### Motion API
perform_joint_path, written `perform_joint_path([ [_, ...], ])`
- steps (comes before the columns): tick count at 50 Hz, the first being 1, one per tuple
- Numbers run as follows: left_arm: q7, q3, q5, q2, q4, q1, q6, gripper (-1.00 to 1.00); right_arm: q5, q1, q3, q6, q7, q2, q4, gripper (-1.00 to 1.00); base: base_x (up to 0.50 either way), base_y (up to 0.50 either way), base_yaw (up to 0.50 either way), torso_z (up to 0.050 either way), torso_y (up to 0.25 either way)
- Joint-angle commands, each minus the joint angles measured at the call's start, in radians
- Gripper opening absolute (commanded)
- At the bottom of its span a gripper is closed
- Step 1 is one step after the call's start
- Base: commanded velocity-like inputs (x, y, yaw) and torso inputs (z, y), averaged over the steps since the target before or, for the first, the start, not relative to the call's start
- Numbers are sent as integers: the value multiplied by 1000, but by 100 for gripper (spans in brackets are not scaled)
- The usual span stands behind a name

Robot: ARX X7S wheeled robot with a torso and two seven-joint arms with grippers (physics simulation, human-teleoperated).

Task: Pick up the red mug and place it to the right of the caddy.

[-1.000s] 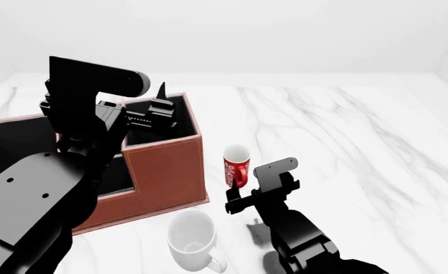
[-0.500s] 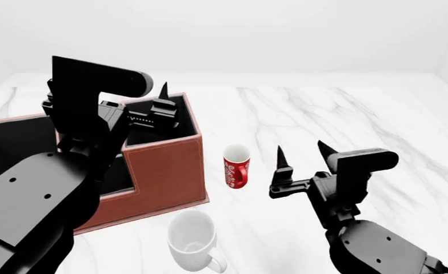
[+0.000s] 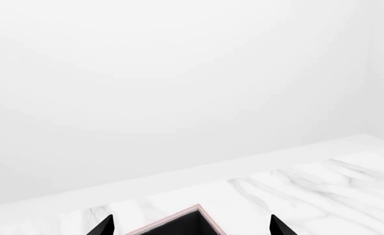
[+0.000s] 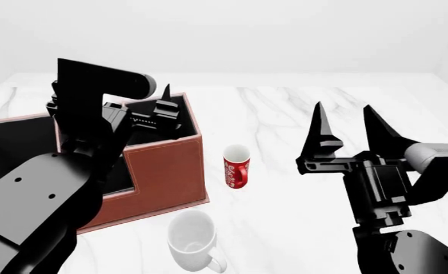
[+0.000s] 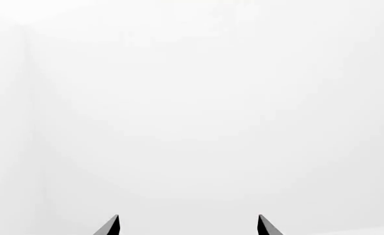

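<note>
Across the marble table (image 4: 285, 108), the biggest thing is the caddy (image 4: 163, 171), sitting at about nine o'clock from the centre of the head view, its tall corner toward the middle. The left gripper (image 4: 159, 105) hovers over the caddy's far compartment, tips spread apart as the left wrist view shows. The right gripper (image 4: 350, 123) is raised at three o'clock, fingers pointing up and well apart, holding nothing. A white mug (image 4: 194, 240) lies at six o'clock. Smallest, the red mug (image 4: 236, 165) stands upright just beside the caddy's right wall, handle toward the viewer. It lies at nine o'clock from the right gripper, lower, and that arm looks nearer with the clearer reach.
</note>
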Motion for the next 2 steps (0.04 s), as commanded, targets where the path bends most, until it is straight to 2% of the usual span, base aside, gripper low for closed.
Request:
perform_joint_path([
  [1, 18, -21, 13, 20, 4, -1, 4, 100, -18, -2, 36, -11, -20, -14, -21, 100, 0, 0, 0, 0, 0],
  [2, 17, -20, 12, 21, 5, -3, 2, 100, -15, -1, 35, -9, -24, -15, -21, 100, 0, 0, 0, 0, 0],
])
